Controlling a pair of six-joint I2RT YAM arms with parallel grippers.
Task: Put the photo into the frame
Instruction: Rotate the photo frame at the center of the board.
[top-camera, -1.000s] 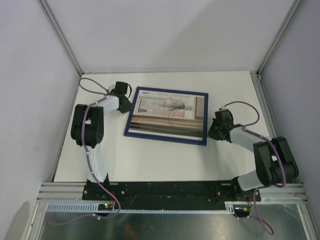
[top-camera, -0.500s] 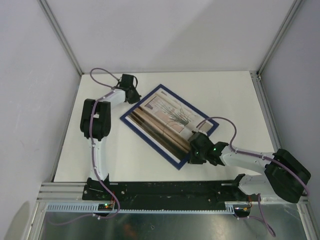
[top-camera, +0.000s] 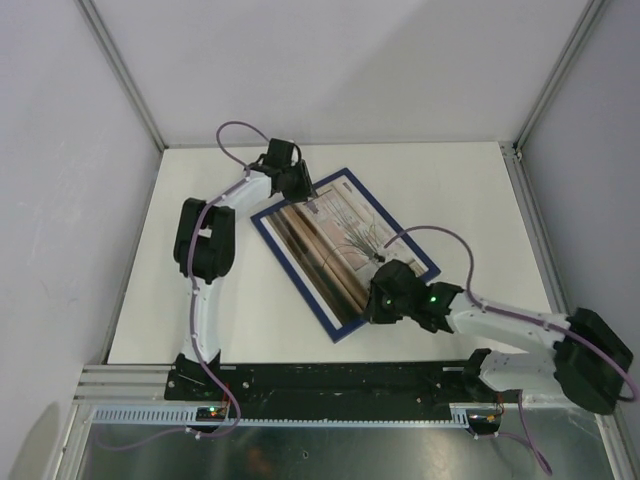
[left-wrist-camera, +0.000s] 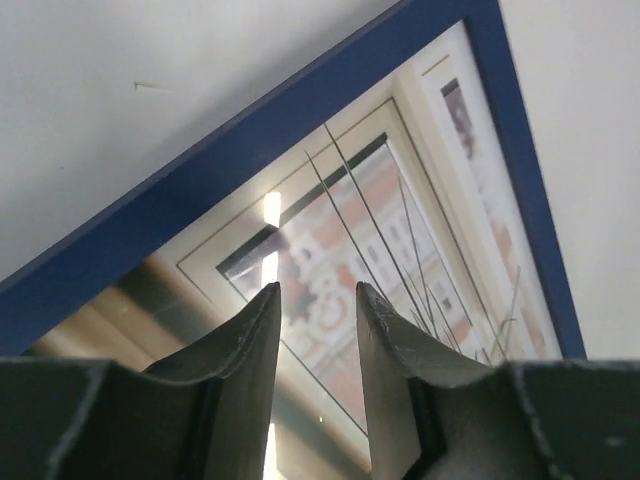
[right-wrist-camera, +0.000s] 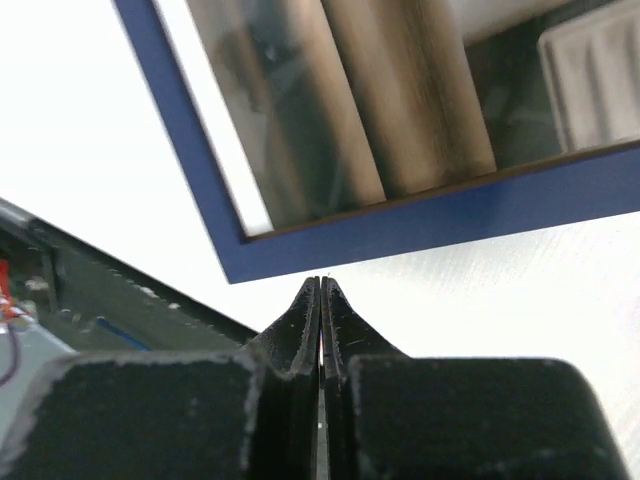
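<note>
- The frame lay flat on the white table, navy face up. It sat skewed, with one corner pointing at the arm bases.
- The photo sat inside the frame's opening, picture side up. Its brown striped curtains ran along the frame's long side nearest the left arm, with the spindly plant toward the middle. Glare streaks showed on its surface.
- The left gripper was over the frame's far-left part, just inside the navy bar. Its fingers were spread with nothing between them, and the window part of the print showed through the gap. I couldn't tell whether the tips touched the surface.
- The right gripper was just outside the frame's near-right bar, close to the corner nearest the bases. Its fingers were pressed together and pinched nothing. The tips were over bare table right beside the bar; contact with the bar was unclear.
- The right arm reached in low from the right of the frame, with a purple cable looping above the frame's right corner.
</note>
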